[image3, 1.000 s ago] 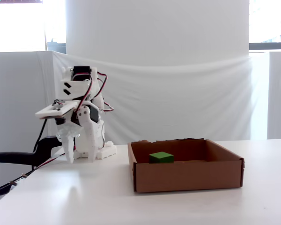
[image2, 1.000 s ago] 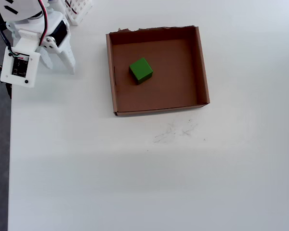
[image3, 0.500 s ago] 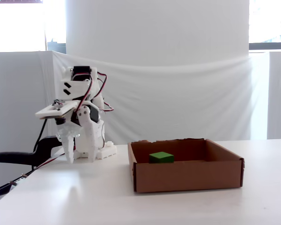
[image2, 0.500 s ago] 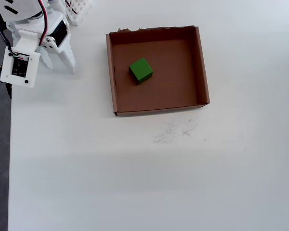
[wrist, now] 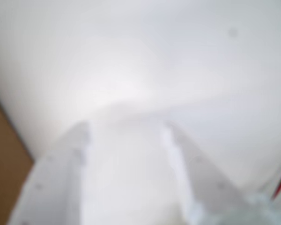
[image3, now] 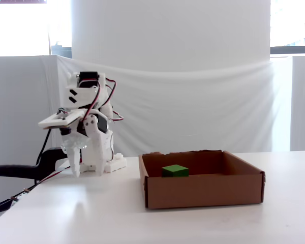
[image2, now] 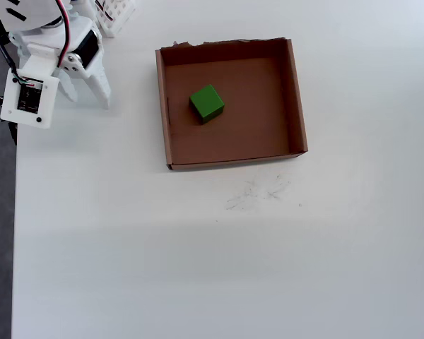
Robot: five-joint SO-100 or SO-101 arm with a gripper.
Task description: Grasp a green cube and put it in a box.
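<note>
Start at the left of the overhead view: your gripper [image2: 87,92] is parked near the top left corner of the white bench [image2: 219,254], tips pointing down, well apart from everything else. Its two fingers [image2: 99,90] stand a little apart with nothing between them, so it is released and empty; the wrist view shows the same gap with only bench behind it. Go right and you reach the box [image2: 295,99], sitting flat on the bench. The green cube [image2: 207,103] is already inside it, lying on the brown floor a bit left of the middle and not touching any wall. In the fixed view the green cube [image3: 175,170] peeks over the front wall of the box [image3: 203,190], with the gripper [image3: 86,170] far off to the left. So the job looks done to me: the cube is in and your arm is resting. You likely have no more moves to make, other than leaving the arm there. Some things are hard to see. The wrist view is very blurry. A brown patch at its left edge is too blurry to name. The overhead view cuts off the arm's base, and the fixed view hides the bottom of the cube.
</note>
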